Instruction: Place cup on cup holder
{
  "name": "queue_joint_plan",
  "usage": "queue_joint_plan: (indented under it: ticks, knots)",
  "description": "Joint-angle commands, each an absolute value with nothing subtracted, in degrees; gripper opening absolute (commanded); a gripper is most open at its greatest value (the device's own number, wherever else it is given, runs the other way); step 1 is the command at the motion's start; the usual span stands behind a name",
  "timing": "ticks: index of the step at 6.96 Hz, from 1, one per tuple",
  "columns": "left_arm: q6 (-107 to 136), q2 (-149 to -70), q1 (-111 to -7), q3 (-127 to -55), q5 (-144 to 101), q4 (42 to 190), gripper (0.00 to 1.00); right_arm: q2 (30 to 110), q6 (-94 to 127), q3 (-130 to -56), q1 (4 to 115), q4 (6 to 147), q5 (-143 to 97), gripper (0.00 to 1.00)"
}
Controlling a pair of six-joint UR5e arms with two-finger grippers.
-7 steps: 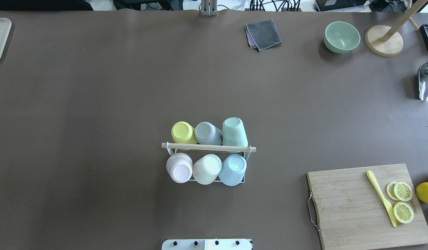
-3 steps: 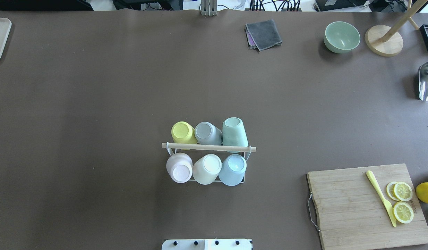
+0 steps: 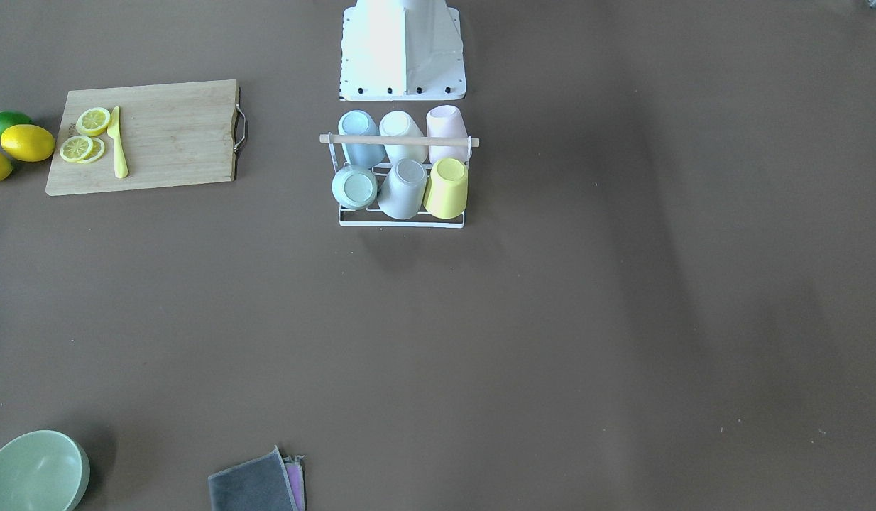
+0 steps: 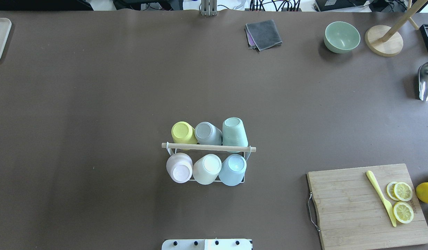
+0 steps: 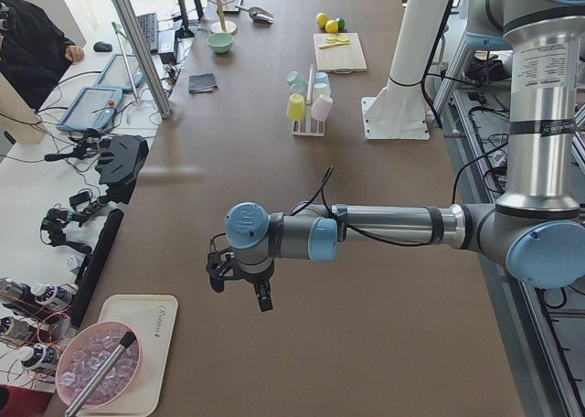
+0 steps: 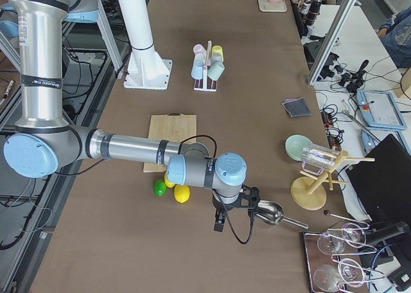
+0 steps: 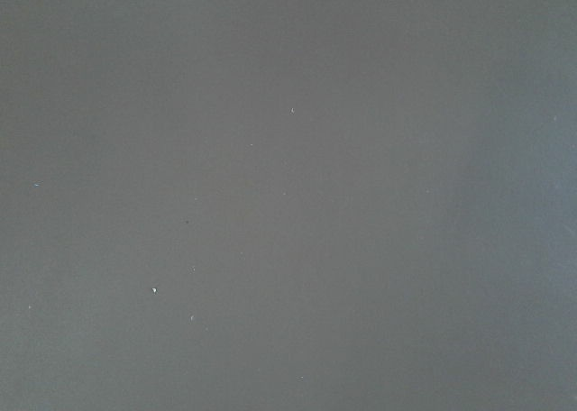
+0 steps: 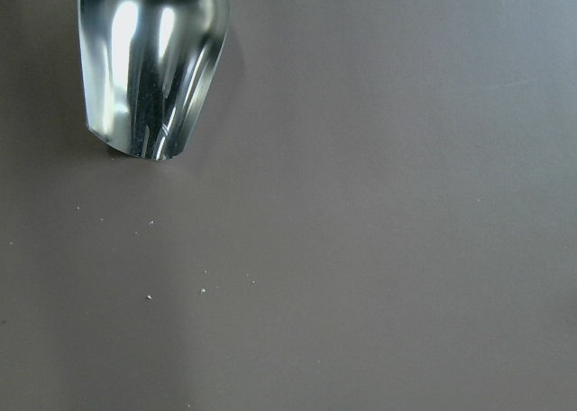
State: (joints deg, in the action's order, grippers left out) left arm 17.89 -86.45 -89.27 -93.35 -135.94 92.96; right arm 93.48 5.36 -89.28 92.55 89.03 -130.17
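My left claw (image 5: pixel 238 289) hangs above bare table (image 4: pixel 96 104) towards my left end. It shows only in the side view, with its jaws wide open. I see nothing between its fingers, and its wrist camera shows only brown table surface.

My right claw (image 6: pixel 226 217) hangs well above the table at the opposite end, just beside a metal scoop (image 8: pixel 149 64) that lies on the table. It too shows only from the side, wide open, and I can make out nothing in its grip.

The cup holder (image 4: pixel 208 147) stands mid-table, close in front of my base and well apart from both claws. All six cups sit on it bottom-up, three on each side of the wooden rod.

- **Far row:** the yellow cup (image 4: pixel 182 132), the grey cup (image 4: pixel 207 133) and the mint cup (image 4: pixel 234 132).
- **Near row:** the pink cup (image 4: pixel 179 168), the cream cup (image 4: pixel 207 168) and the blue cup (image 4: pixel 233 169).

Each leans outward from the rod. They are probably seated on prongs, though the cups hide these.

Off to my right lies a cutting board (image 4: pixel 352 205) with lemon slices (image 4: pixel 403 201) and a yellow knife (image 4: pixel 380 198) on it.
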Motion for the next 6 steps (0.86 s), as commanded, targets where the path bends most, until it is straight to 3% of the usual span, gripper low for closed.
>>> queue_joint_plan:
  ticks: [1,6]
  knots:
    - [17.75,-86.13,-89.3,-93.69,-135.79,94.4,0.99,93.43,5.36,-89.21,92.55,89.03,-130.17,1.0]
    - [16.08,-86.13,-89.47,-94.48,-135.7,94.22,0.99,93.52,5.27,-89.38,93.34,89.03,-130.43,1.0]
